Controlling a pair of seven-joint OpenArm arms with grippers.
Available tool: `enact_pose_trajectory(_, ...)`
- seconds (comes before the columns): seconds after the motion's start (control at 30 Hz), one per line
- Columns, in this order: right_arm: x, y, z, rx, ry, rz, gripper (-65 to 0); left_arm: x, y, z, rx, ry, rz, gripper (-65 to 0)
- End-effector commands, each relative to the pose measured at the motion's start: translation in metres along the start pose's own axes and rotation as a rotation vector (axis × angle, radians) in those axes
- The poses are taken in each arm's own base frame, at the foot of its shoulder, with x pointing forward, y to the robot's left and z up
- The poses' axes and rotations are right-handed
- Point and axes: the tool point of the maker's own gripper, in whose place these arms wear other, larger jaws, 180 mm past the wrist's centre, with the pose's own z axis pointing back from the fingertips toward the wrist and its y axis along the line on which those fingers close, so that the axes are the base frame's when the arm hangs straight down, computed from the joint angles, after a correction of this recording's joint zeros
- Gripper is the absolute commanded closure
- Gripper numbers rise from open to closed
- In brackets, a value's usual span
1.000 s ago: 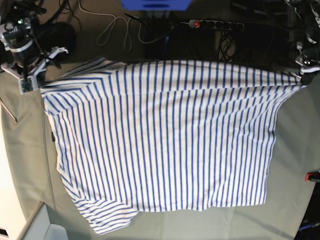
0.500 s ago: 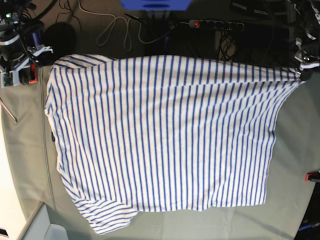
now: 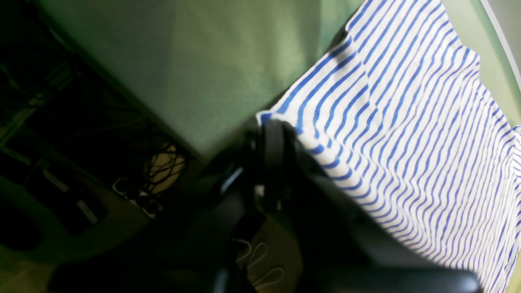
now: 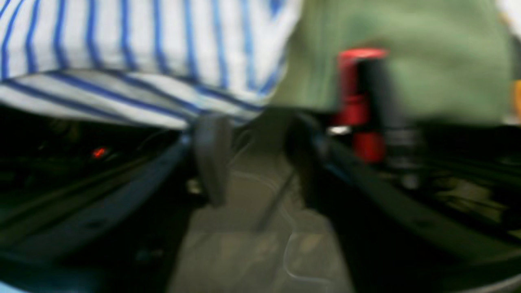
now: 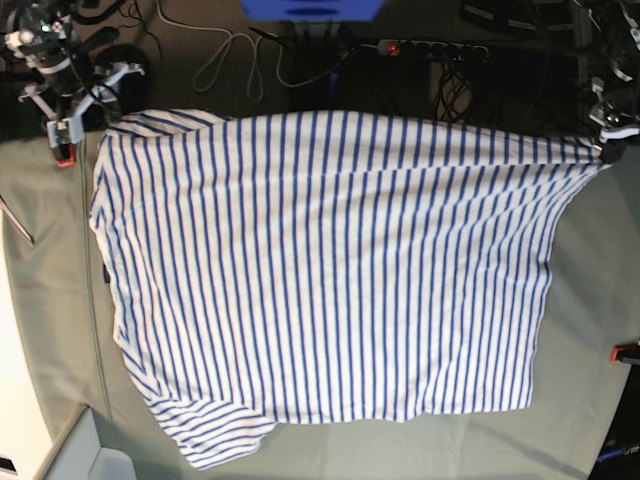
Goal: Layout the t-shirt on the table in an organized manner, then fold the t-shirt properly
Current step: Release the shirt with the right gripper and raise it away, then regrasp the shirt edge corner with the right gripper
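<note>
The t-shirt (image 5: 330,270) lies spread out flat on the table (image 5: 590,300), with one short sleeve at the near edge and its far side hanging a little over the back edge. At the far corner on one side, the left gripper (image 5: 608,148) is pinched tight on a corner of the shirt. At the other far corner, the right gripper (image 5: 85,100) has its jaws wide apart and holds nothing, just past the shirt's edge beside a red clamp (image 4: 360,106).

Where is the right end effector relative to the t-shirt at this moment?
In the base view the right end effector sits at the top left, open and just off the t-shirt's corner, beside the table's far edge.
</note>
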Motion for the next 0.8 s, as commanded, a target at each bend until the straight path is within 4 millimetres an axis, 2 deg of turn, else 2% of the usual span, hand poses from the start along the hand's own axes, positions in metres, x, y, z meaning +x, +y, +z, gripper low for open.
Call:
enact_pose_trajectory(0.0,-0.001,-0.005,0.000,-0.009,-0.005,-0.005,-35.4,0.012,-0.003,0.002,-0.013,-0.040,-0.013,-0.1)
enact_pose_trajectory(0.07,-0.015,-0.002,-0.007,0.008,0.027,-0.034,-38.3,0.012,-0.003,0.002,-0.013,-0.040,-0.013,-0.1)
enact_pose_trajectory(0.27,-0.027,0.003,-0.032,0.054,0.066,-0.079,-39.4,0.013,-0.004,0.001,-0.014,-0.041,-0.013,-0.1)
enact_pose_trajectory(0.3,-0.027,0.008,-0.036,0.073,0.069,-0.077,-39.4,0.013,-0.003,0.002,-0.013,-0.042,-0.012,-0.1)
enact_pose_trajectory(0.53,-0.018,0.012,-0.056,0.104,0.065,-0.095,-39.5,0.013,-0.003,0.002,-0.011,-0.043,-0.013,-0.1)
enact_pose_trajectory(0.77,-0.012,0.012,-0.057,0.104,0.051,-0.090,-39.2,0.014,-0.002,0.002,-0.009,-0.044,-0.015,-0.1)
